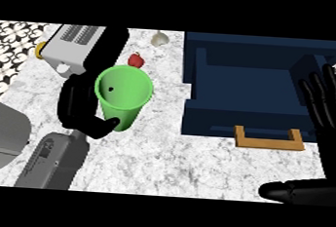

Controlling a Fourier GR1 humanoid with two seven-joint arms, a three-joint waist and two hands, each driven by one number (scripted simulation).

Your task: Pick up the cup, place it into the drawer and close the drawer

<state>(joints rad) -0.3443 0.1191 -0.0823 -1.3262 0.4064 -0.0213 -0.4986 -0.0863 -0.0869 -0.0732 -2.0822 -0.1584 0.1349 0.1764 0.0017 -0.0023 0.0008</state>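
Green cup [125, 99] sits in the left hand [81, 111], mouth tilted toward the viewer, a dark speck visible inside. Fingers and thumb wrap the cup's lower wall; whether its base touches the counter cannot be told. It is left of the drawer and well apart from it. Dark blue drawer [255, 89] stands pulled open, interior dark, wooden handle [268, 138] on its near front. Right hand [332, 120] shows at the right edge, fingers straight and spread upward, holding nothing, overlapping the drawer's right side. White-grey marble counter [175, 160] underneath. Behind the cup: a small red object [136, 60], a white toaster [68, 48], a pale garlic-like bulb [159, 39]. Patterned black-and-white tile [9, 52] at far left.
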